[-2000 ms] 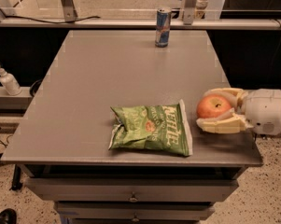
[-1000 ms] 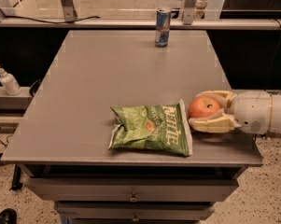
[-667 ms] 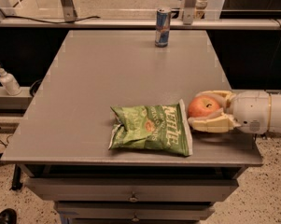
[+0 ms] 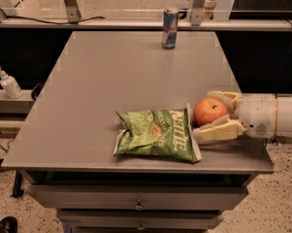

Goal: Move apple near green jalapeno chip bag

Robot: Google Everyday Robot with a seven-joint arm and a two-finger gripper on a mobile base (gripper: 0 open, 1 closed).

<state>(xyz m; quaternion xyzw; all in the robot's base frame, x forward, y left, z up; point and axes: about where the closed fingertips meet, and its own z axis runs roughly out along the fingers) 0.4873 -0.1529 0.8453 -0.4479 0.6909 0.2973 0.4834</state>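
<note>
The red-orange apple (image 4: 211,111) is at the right front of the grey table (image 4: 111,72), right beside the right edge of the green jalapeno chip bag (image 4: 157,135), almost touching it. The bag lies flat near the table's front edge, its white lettering facing up. My gripper (image 4: 204,115) reaches in from the right with its pale fingers (image 4: 217,131) on either side of the apple, wide open, low over the tabletop. The white arm extends off the right edge.
A blue and silver drink can (image 4: 170,28) stands at the back middle of the table. A white pump bottle (image 4: 9,84) sits on a ledge to the left. Drawers (image 4: 136,198) lie under the table's front edge.
My gripper has carried the apple leftward, from near the table's right edge to right beside the chip bag. The bag and the can have not moved.
</note>
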